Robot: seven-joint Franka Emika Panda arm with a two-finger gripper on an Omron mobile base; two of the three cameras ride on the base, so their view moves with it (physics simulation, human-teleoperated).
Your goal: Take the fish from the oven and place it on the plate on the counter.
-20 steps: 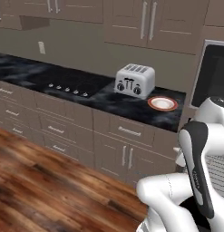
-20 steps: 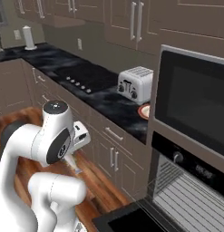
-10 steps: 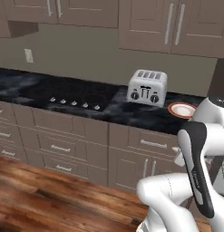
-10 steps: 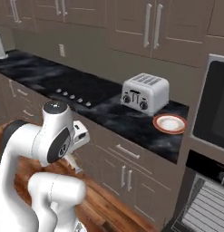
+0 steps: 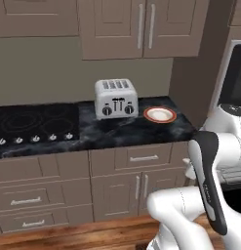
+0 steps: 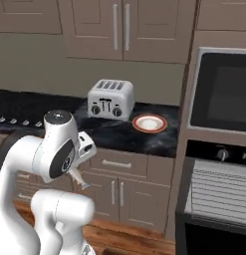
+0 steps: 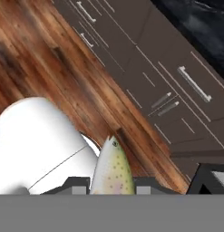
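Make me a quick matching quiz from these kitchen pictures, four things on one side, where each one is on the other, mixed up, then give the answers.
Things:
1. fish
2. plate
3. toaster
4. oven

Places:
A. built in below the black glass panel, right of the counter
B. between the gripper's fingers
C. on the counter, right of the toaster
D. on the counter, beside the stovetop

Pairs: 1-B, 2-C, 3-D, 4-A

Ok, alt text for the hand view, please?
A speckled fish sits clamped in the pincer, pointing up the frame. Behind it lie a wood floor and brown drawers under a black counter.
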